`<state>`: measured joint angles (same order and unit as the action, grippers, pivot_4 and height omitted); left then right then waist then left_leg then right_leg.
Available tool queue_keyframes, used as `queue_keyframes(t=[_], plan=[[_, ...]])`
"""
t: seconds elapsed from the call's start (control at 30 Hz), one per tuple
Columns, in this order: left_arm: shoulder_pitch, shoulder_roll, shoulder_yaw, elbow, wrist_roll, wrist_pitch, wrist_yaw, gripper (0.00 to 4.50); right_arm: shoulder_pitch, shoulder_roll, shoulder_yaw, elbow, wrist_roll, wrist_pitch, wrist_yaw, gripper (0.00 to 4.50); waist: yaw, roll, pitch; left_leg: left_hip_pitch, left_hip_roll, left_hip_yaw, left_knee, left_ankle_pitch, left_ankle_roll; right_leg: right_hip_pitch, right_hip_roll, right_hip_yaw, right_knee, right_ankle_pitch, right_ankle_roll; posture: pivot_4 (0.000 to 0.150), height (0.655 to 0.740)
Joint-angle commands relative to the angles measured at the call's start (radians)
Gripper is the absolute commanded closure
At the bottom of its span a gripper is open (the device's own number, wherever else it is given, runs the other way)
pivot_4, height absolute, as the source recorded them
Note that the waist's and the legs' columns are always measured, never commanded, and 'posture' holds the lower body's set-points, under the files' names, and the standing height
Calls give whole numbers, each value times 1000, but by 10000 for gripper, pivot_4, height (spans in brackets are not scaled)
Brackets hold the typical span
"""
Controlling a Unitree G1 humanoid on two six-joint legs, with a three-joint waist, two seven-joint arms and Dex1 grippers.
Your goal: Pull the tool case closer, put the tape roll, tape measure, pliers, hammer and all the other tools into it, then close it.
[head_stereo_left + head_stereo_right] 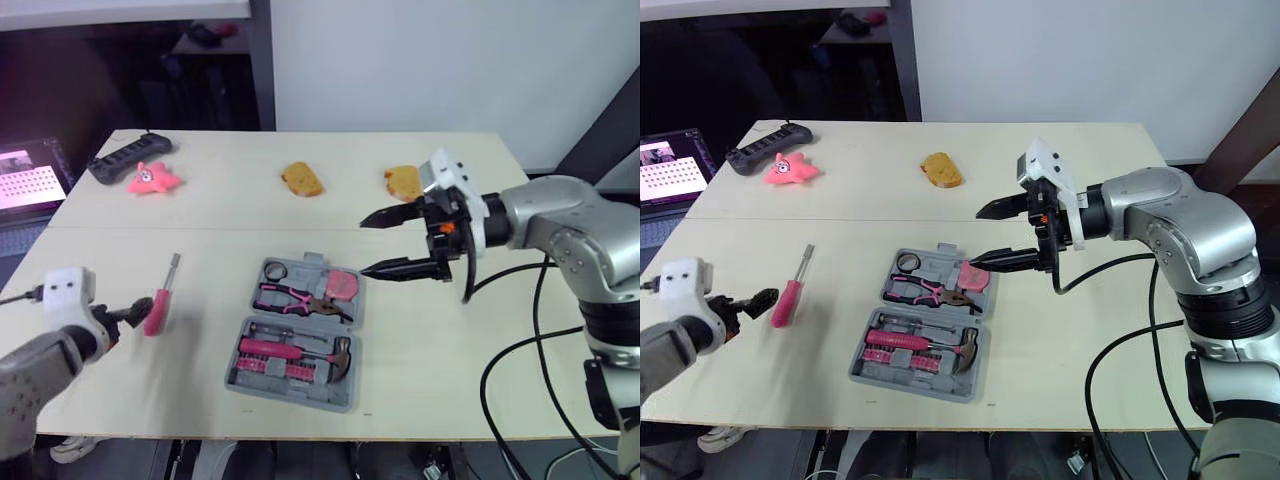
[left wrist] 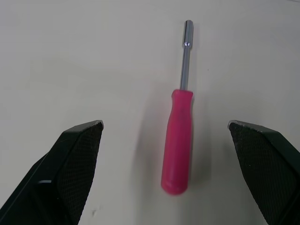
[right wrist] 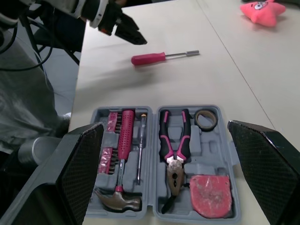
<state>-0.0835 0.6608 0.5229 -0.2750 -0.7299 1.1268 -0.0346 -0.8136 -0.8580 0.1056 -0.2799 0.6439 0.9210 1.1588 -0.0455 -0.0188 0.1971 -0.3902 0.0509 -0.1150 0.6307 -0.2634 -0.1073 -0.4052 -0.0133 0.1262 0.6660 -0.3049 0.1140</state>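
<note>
Nearest, by the front edge of the table (image 1: 450, 370), 1 grey plastic tool case (image 1: 290, 396) is seen opened flat. Packed in it are 1 pink-handled hammer (image 1: 300, 352), 1 pr of pink-gripped pliers (image 1: 295, 297), 1 brown tape roll (image 1: 275, 270), 1 pink tape measure (image 1: 345, 285) and rows of bits. L of the case, apart from it, 1 pink-handled screwdriver (image 1: 158, 305) is found on bare table, shaft pointed away. The left tool (image 1: 128, 314) is spread wide at the handle end, w/ nothing gripped. The right tool (image 1: 362, 245) is likewise spread above the case's far R corner, w/ nothing gripped. Wide free room is seen R of the case. At the far side, 2 yellow-brown bread-like pieces (image 1: 302, 180) (image 1: 404, 182), 1 pink star-shaped plush toy (image 1: 152, 179) and 1 black handheld controller (image 1: 130, 157) are seen.
</note>
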Motion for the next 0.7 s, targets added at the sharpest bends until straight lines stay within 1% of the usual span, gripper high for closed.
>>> queue_keyframes(t=[0.03, 0.33, 0.63, 0.7], plan=[[-88, 15, -60, 83, 72, -20, -3, 0, -1, -18, -16, -38, -12, -5, -21, 222, 1, 0, 0, 0, 0, 0, 0, 0, 0, 0, 0, 0, 0, 0, 0, 1500, 7400], [-232, -27, -174, 259, 208, -62, -20, 0, -7, -13, -34, -65, 18, 48, -63, 222, 1, 0, 0, -1, 0, 0, -1, 0, 0, -1, 0, -1, 0, 0, 0, 1500, 7400], [-287, -86, -251, 354, 304, -96, -48, 0, -11, -8, -39, -85, 46, 94, -107, 222, 0, 0, 0, -1, 0, -1, 0, 0, 0, -1, 0, -1, 0, 0, 0, 1500, 7400], [-287, -91, -251, 358, 319, -90, -49, 5481, -10, -10, -41, -89, 47, 98, -114, 0, -1, 0, 0, -1, 0, -1, 0, 0, 0, -1, 0, -1, 0, 0, 0, 1500, 7400]])
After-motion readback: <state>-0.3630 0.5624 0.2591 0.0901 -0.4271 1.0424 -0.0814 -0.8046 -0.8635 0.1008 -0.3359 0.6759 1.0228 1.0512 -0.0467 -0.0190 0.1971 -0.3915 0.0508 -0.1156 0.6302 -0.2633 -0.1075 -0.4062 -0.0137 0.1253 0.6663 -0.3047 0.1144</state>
